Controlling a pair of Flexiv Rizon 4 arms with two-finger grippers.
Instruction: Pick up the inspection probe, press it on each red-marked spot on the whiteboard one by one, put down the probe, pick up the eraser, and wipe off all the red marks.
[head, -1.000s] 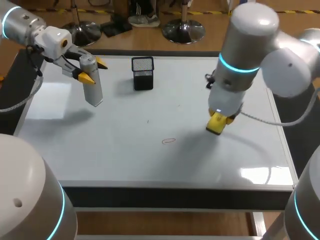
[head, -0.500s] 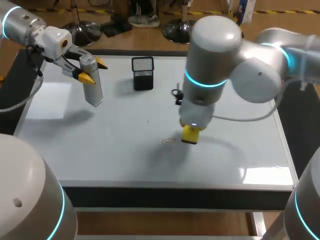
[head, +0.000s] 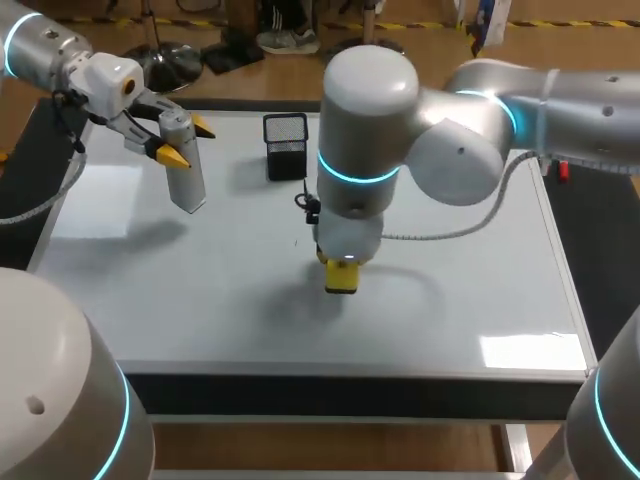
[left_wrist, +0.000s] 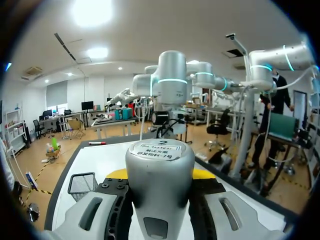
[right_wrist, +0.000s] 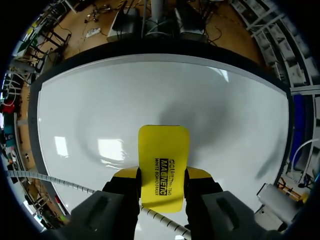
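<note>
Yellow eraser (head: 341, 277) is pinched in the right jaws, a little above the middle of the whiteboard surface (head: 200, 290), a touch toward its near edge. Over at far left, the left jaws clamp the grey probe (head: 183, 160), held above the board, tip down. A black mesh cup (head: 285, 146) stands at the far edge between them.

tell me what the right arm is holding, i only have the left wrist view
Observer: The right gripper is shut on the yellow eraser.
Operator: any red marks ahead of it
Observer: None show on the whiteboard ahead of the yellow eraser in the right wrist view.
Operator: is what i'm holding touching down
Observer: No, the head view shows the left gripper holding the inspection probe tilted, its tip clear above the whiteboard.
</note>
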